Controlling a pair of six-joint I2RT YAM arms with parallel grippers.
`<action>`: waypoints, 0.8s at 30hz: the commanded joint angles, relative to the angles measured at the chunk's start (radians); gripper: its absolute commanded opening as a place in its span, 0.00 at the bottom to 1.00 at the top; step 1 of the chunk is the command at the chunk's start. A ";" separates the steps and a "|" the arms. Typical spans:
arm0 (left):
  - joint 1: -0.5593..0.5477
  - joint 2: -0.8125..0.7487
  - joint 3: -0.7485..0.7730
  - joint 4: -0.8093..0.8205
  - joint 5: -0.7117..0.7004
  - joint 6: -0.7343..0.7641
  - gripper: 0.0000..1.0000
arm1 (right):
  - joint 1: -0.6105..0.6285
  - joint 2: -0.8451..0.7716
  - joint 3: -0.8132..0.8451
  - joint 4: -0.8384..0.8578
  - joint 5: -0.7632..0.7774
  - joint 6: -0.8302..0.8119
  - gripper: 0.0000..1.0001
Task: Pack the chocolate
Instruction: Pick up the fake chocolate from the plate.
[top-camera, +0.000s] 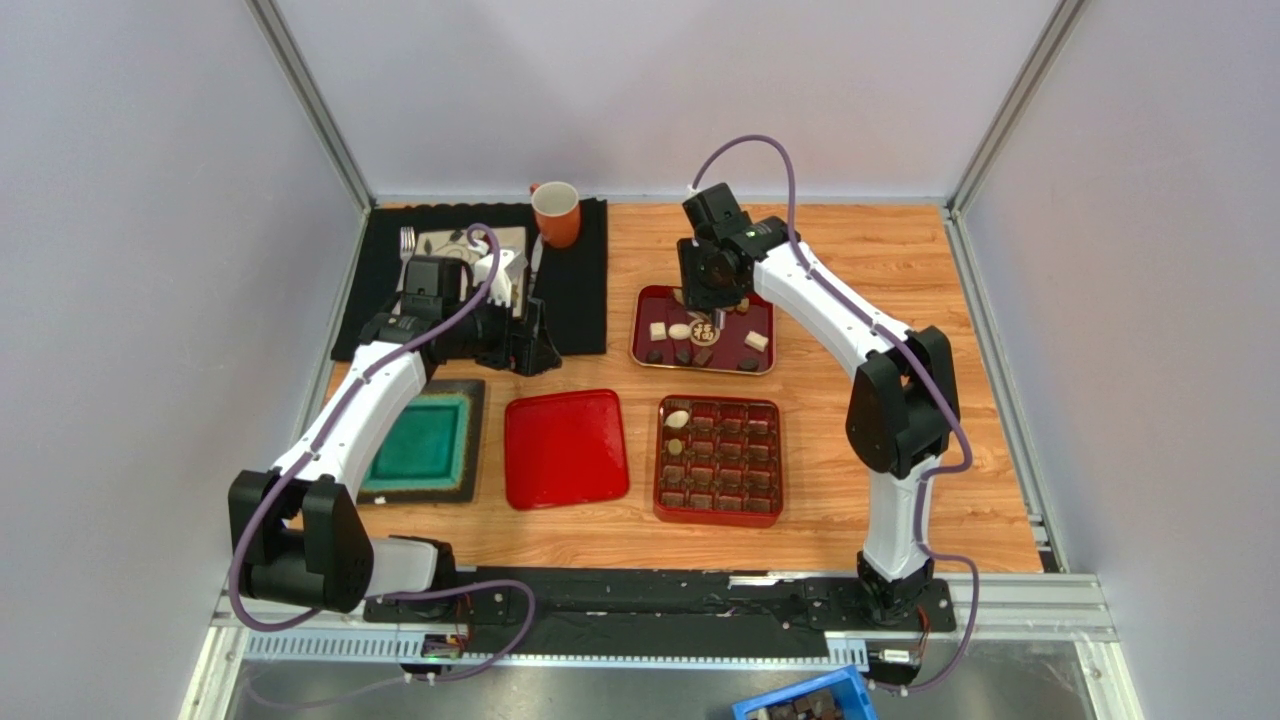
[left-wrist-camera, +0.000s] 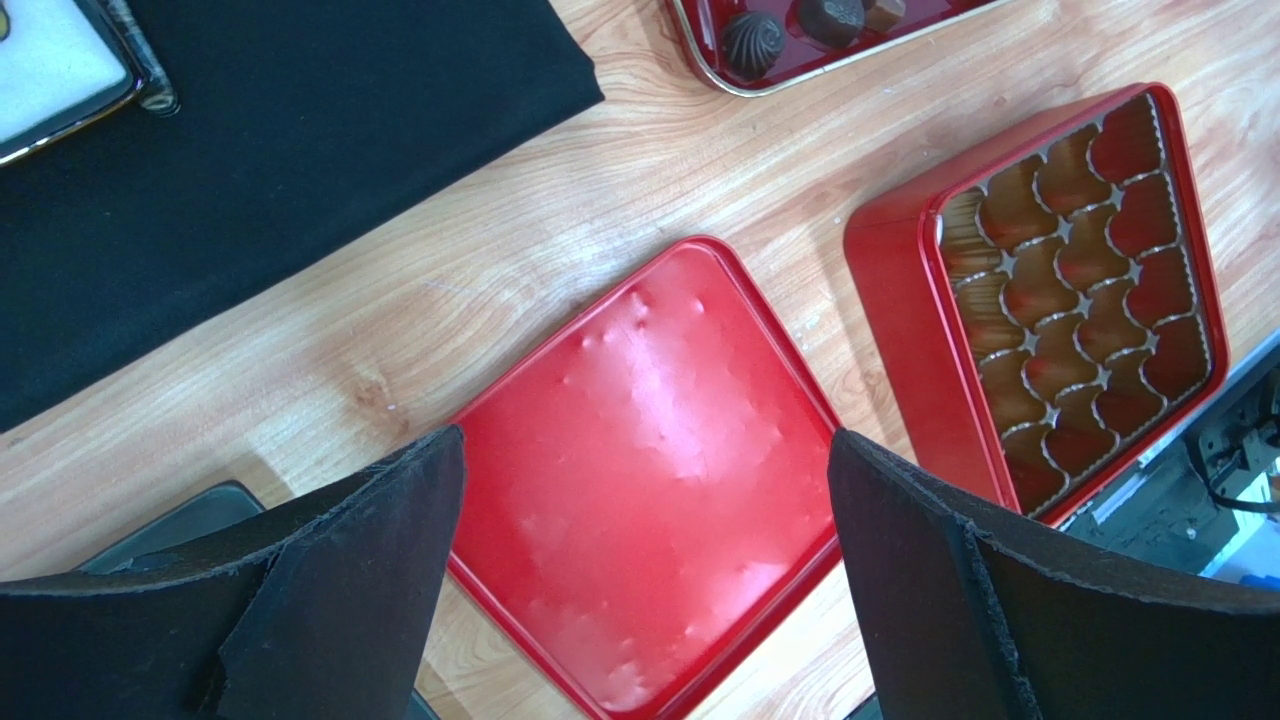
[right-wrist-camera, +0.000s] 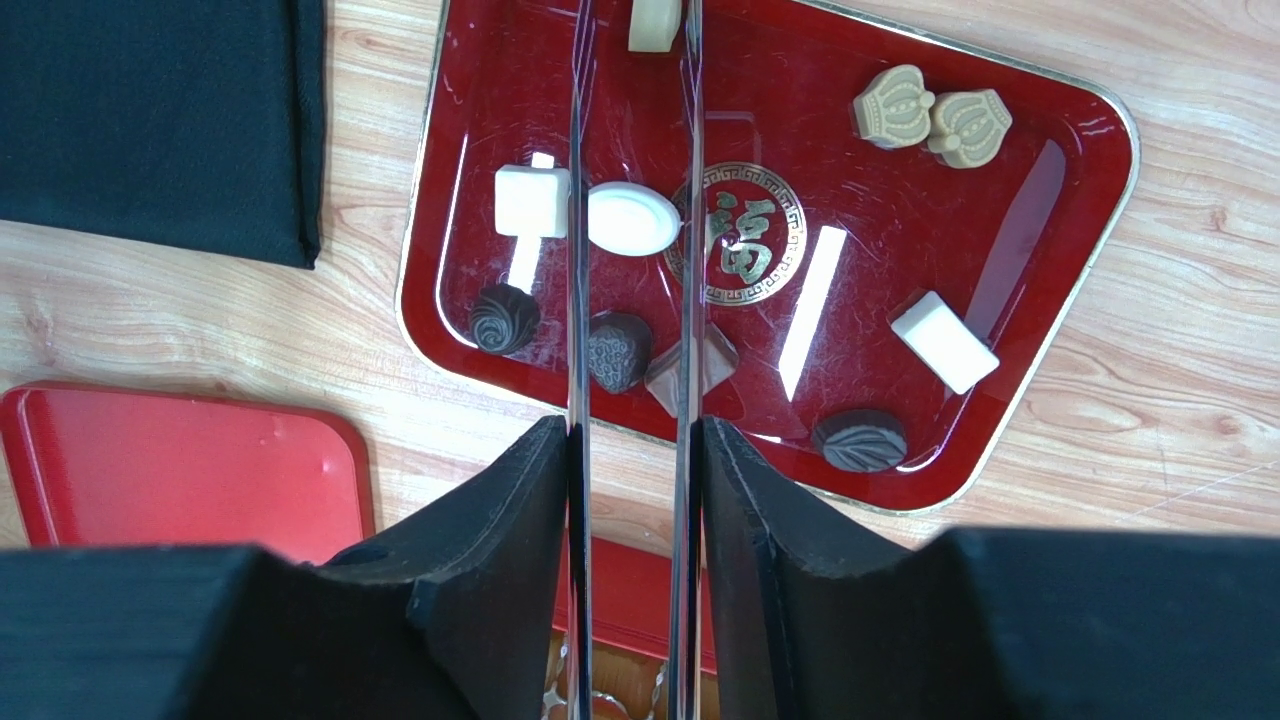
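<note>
Early stage | two cream pieces (top-camera: 679, 419) in red box (left-wrist-camera: 902, 345) | chocolate (right-wrist-camera: 631, 218) mostly on tray (right-wrist-camera: 1022, 225) | right end effector (right-wrist-camera: 634, 443) over tray, grasp unclear | left end effector (left-wrist-camera: 646, 450) released

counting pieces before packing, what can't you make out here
Right wrist view: cream piece cut off by the top edge; unclear whether the right gripper grips it.
Top view: the gripper hides part of the tray; box contents too small to count.
Left wrist view: bottoms of the box's cells are hidden.
</note>
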 joint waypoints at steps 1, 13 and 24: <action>0.011 -0.018 -0.001 0.000 0.021 0.022 0.99 | -0.005 0.014 0.057 0.045 -0.008 -0.003 0.39; 0.020 -0.019 -0.007 0.000 0.024 0.024 0.99 | -0.009 0.020 0.054 0.045 -0.022 -0.003 0.33; 0.022 -0.024 -0.013 0.003 0.023 0.024 0.99 | -0.005 -0.084 -0.027 0.053 -0.040 0.017 0.29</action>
